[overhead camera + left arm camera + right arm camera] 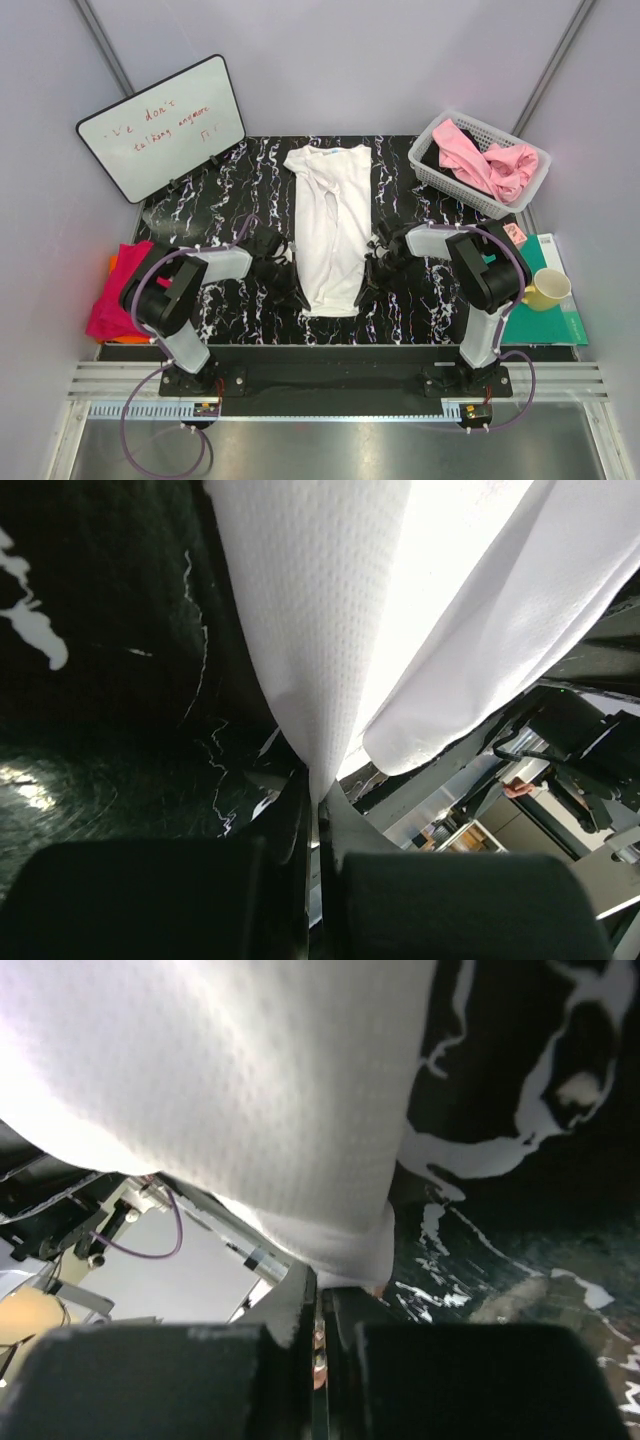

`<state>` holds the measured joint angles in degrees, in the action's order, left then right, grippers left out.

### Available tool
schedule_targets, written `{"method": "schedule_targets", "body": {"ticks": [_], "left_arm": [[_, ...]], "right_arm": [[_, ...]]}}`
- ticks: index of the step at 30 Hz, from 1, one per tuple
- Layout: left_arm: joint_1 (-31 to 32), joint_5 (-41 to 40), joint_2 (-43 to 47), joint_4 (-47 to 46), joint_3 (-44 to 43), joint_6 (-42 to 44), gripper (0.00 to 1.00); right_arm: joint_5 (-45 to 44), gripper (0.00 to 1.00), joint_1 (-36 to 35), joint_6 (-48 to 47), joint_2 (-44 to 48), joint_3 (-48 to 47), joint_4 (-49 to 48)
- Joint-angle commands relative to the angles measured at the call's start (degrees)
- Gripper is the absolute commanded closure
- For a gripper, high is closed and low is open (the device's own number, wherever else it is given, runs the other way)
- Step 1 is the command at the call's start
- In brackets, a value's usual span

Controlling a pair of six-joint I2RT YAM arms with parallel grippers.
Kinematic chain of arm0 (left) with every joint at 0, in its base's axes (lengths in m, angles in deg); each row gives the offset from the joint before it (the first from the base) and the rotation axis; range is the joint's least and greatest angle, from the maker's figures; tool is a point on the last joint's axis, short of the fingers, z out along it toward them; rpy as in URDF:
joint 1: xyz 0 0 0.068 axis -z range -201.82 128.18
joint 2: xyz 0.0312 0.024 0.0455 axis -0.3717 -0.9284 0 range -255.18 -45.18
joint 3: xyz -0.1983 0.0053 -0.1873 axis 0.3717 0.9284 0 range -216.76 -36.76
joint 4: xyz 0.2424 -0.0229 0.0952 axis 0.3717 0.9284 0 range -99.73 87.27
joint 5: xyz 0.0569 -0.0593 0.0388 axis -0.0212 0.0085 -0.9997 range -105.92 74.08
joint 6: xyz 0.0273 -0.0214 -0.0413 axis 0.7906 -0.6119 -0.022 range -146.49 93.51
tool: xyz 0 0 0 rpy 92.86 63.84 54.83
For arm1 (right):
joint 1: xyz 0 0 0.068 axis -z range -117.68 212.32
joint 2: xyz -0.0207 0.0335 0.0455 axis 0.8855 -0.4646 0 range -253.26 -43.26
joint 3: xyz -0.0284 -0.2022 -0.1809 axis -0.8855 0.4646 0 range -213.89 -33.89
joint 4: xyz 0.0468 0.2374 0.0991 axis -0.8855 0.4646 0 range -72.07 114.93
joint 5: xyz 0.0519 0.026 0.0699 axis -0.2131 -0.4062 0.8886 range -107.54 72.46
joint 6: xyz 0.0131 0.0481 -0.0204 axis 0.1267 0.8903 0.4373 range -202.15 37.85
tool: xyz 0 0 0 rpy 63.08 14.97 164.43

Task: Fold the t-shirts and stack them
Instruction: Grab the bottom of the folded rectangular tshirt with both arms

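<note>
A white t-shirt (330,225) lies lengthwise on the black marbled table (240,180), its collar and blue label at the far end, both long sides folded in. My left gripper (292,284) is shut on its near left hem; the white cloth (330,630) runs up from the closed jaws in the left wrist view. My right gripper (366,282) is shut on the near right hem, and its wrist view shows white cloth (250,1110) pinched there. Pink shirts (490,160) fill the basket. A magenta-red and orange pile (118,285) lies at the left edge.
A white mesh basket (438,172) stands at the back right. A whiteboard (160,120) leans at the back left. A teal mat (560,310) with a yellow mug (548,290) lies at the right edge.
</note>
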<state>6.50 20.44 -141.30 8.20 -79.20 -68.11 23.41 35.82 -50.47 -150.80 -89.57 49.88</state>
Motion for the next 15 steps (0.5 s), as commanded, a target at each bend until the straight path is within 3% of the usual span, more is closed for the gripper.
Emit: {"method": "schedule_targets", "body": {"ticks": [1, 10, 15], "left_arm": [[0.34, -7.09, 0.22, 6.58, -1.42, 3.83, 1.00], [0.34, -11.48, 8.57, 22.57, -13.01, 8.93, 1.00], [0.07, -13.33, 7.62, 26.89, -23.36, 10.42, 1.00]], "right_arm": [[-1.75, 1.00, -0.39, 1.01, 0.92, -1.09, 0.31], [-3.59, 1.00, -0.31, -2.15, 8.40, -10.31, 12.96], [-7.01, 1.00, -0.13, -3.64, 7.79, -19.54, 15.69]]}}
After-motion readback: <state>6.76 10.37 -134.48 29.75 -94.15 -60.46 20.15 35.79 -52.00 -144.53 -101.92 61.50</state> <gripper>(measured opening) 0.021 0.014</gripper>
